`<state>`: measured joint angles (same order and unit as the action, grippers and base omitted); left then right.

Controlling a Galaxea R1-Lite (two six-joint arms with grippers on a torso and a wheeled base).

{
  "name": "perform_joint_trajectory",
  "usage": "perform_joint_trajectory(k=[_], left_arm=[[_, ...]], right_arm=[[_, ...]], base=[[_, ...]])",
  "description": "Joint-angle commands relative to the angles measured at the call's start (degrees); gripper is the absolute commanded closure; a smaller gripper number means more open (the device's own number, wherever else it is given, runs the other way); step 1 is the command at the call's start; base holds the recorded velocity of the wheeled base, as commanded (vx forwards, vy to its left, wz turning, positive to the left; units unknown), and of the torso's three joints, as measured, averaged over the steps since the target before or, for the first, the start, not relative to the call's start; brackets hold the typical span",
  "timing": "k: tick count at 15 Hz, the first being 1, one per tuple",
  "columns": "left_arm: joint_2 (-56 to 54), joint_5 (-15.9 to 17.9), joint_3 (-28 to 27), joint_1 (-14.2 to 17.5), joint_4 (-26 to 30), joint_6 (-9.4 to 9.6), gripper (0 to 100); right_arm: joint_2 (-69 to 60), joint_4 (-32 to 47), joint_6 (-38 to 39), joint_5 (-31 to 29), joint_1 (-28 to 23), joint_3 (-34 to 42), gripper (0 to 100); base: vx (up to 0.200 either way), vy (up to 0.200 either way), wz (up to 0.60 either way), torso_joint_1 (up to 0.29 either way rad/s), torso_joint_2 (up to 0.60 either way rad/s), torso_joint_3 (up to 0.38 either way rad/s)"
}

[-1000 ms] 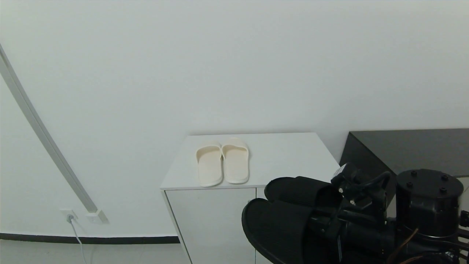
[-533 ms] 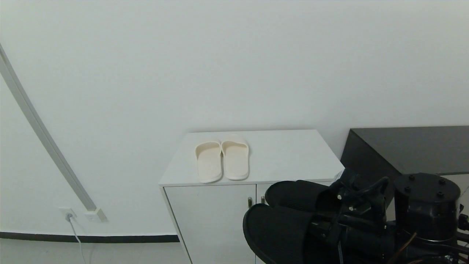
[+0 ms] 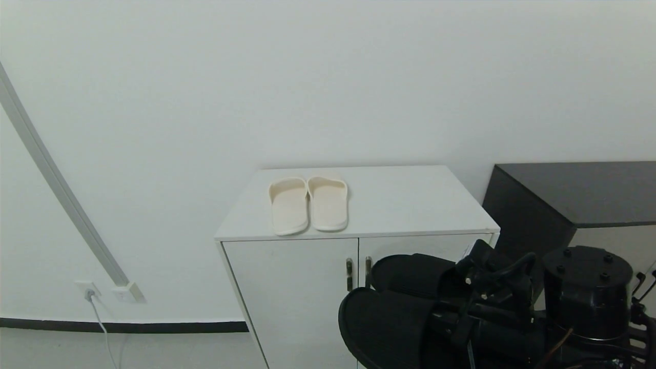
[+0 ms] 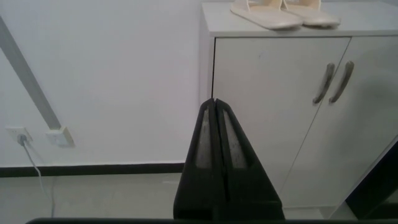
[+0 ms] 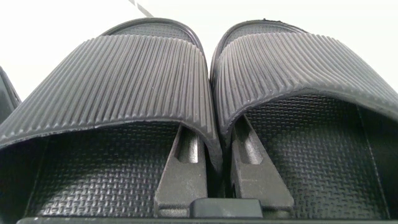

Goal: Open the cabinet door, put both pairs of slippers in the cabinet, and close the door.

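A white cabinet (image 3: 410, 205) stands against the wall, both doors shut, with two slim handles (image 3: 349, 274) at the middle seam. A cream pair of slippers (image 3: 308, 205) lies side by side on its top, also seen from the left wrist as cream slippers (image 4: 283, 14). My right gripper (image 5: 214, 149) is shut on the black pair of slippers (image 3: 405, 277), one finger inside each slipper, pinching their adjoining walls. It holds them low in front of the right door. My left gripper (image 4: 214, 106) is shut and empty, off the cabinet's left front corner, below the top.
A black cabinet (image 3: 564, 195) stands directly right of the white one. On the wall to the left are a slanted grey conduit (image 3: 51, 174) and a socket (image 3: 84, 288) with a cable hanging toward the floor. Bare floor lies in front of the left door.
The head view has shifted, so the cabinet sits higher in the picture and its door fronts and handles now show. The black slippers stay held in my right gripper.
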<state>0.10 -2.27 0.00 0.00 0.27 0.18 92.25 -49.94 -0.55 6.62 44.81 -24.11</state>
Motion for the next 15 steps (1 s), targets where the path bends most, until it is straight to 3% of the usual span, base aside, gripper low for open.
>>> perform_joint_trajectory(k=[1, 15], left_arm=[[-0.01, -0.02, 0.00, 0.00, 0.08, -0.01, 100], [-0.01, -0.02, 0.00, 0.00, 0.08, -0.01, 100]], right_arm=[[0.39, -0.33, -0.07, -0.03, 0.01, 0.21, 100], [-0.31, -1.12, -0.33, -0.29, 0.71, 0.91, 100]], base=[[0.000, 0.000, 0.00, -0.246, 0.56, 0.330], [0.000, 0.000, 0.00, -0.194, 0.51, 0.319]])
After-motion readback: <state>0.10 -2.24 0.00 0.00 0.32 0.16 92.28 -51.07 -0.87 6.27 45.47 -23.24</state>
